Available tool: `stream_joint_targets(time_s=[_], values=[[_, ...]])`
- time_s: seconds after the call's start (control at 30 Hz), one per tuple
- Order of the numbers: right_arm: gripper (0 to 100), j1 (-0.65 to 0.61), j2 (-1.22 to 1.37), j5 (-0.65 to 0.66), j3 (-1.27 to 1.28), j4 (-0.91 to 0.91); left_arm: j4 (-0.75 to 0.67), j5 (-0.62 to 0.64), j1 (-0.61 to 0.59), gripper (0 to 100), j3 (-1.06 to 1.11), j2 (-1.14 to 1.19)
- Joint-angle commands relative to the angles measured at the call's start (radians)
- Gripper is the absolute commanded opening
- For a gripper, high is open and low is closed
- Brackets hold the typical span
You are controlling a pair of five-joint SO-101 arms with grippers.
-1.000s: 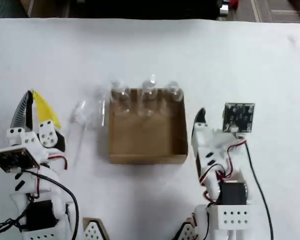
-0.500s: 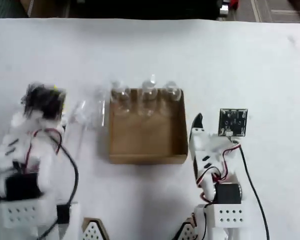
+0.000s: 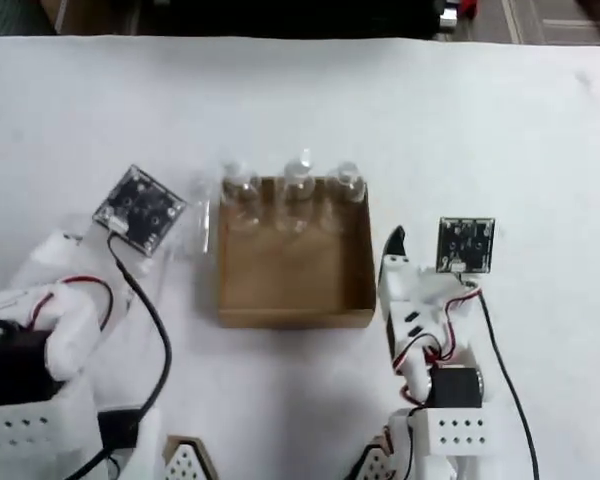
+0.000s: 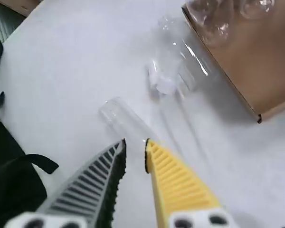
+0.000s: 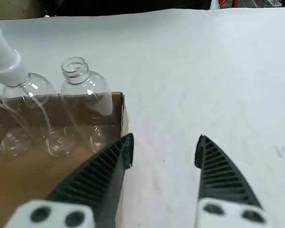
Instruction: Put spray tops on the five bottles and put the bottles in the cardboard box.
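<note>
The cardboard box (image 3: pixel 295 300) sits mid-table with three clear bottles upright along its far wall (image 3: pixel 298 190). In the right wrist view one bottle (image 5: pixel 28 92) wears a white spray top and its neighbour (image 5: pixel 83 85) has a bare neck. Another clear bottle (image 4: pixel 185 54) lies on the table beside the box, with a white spray top (image 4: pixel 160 83) and thin tube at its mouth. A clear cap (image 4: pixel 118 116) lies just ahead of my left gripper (image 4: pixel 135 146), which is narrowly open and empty. My right gripper (image 5: pixel 164 145) stands open and empty beside the box's right wall.
White cloth covers the table (image 3: pixel 480 120), with wide bare room behind and to the right of the box. The left arm (image 3: pixel 60 310) hangs over the ground left of the box, its camera board (image 3: pixel 140 208) just left of the lying bottle. Dark cables (image 4: pixel 19 171) lie near it.
The left arm has swung forward and right, bringing its camera board to just left of the lying bottle. The right arm drew back a little, then stayed still.
</note>
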Motion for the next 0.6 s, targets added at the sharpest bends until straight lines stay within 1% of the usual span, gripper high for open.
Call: stream_joint_targets(time_s=[0.0, 0.17, 0.37, 0.57], values=[[19.0, 0.005, -0.015, 0.0, 0.005, -0.022, 0.006, -0.048, 0.016, 8, 0.015, -0.002], [19.0, 0.001, -0.018, 0.0, 0.009, -0.024, -0.002, -0.074, 0.013, 8, 0.069, 0.001], [19.0, 0.001, -0.018, 0.0, 0.009, -0.024, -0.095, -0.063, 0.016, 8, 0.169, 0.001], [19.0, 0.001, -0.018, 0.002, 0.009, -0.024, -0.157, 0.051, 0.018, 8, 0.183, -0.002]])
